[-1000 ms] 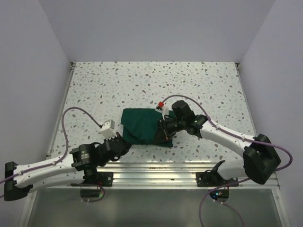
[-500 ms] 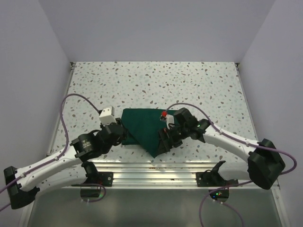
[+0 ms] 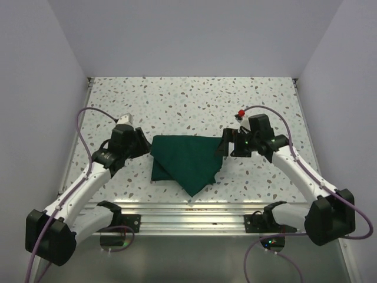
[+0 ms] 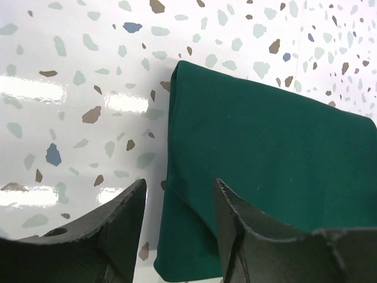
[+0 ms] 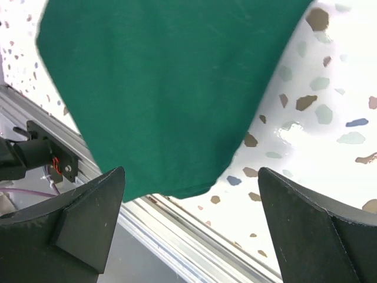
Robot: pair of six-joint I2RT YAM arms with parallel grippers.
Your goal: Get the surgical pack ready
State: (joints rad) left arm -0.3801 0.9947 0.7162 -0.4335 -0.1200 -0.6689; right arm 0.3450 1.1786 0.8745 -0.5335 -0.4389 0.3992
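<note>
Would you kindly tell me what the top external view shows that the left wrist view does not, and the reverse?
Only the top view shows the whole cloth, with its pointed corner toward the rail. It also shows the right gripper, open beside the cloth's right edge. Only the left wrist view shows, close up, the layered fold at the cloth's left edge, seen between the parted fingers of the left gripper. Both show the green cloth lying on the speckled table.

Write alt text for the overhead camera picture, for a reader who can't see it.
A folded dark green cloth lies on a speckled table, one corner pointing toward the near edge. The left pincer and the right pincer flank it, both open and holding nothing.
</note>
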